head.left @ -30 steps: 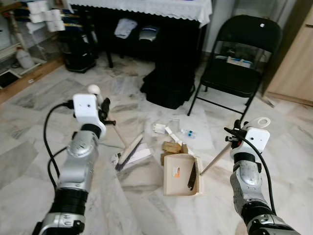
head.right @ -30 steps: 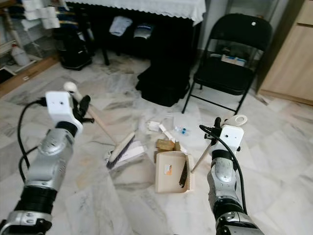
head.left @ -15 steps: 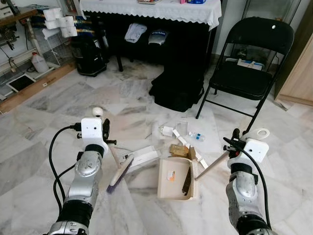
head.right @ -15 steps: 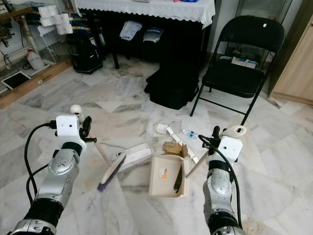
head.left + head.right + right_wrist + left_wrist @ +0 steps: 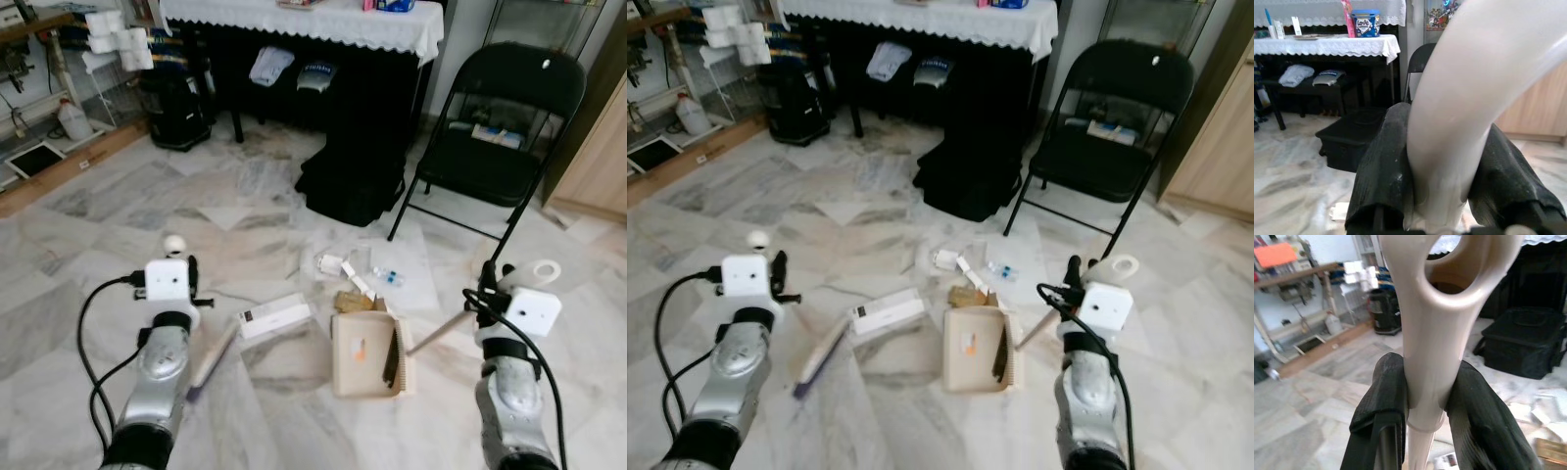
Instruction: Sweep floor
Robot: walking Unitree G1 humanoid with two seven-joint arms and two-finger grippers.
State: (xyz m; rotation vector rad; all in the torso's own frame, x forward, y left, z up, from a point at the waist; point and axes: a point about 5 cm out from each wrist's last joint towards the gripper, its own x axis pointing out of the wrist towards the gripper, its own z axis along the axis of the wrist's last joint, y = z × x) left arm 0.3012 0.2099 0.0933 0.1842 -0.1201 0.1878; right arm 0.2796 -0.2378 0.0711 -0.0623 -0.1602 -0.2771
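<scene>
Broom [image 5: 211, 354] swung left | left end effector [image 5: 1425, 396] grips handle

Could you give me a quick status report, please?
Left gripper shut on broom. Right gripper shut on dustpan handle. Litter beyond dustpan.

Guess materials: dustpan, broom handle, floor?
Dustpan: beige moulded plastic, matte, going by its even colour and comb-toothed edge. Broom handle in the left pincer: cream plastic, glossy, with soft highlights and a moulded hanging loop. Floor: polished marble or marble-look tile, grey veining, visible joints.
</scene>
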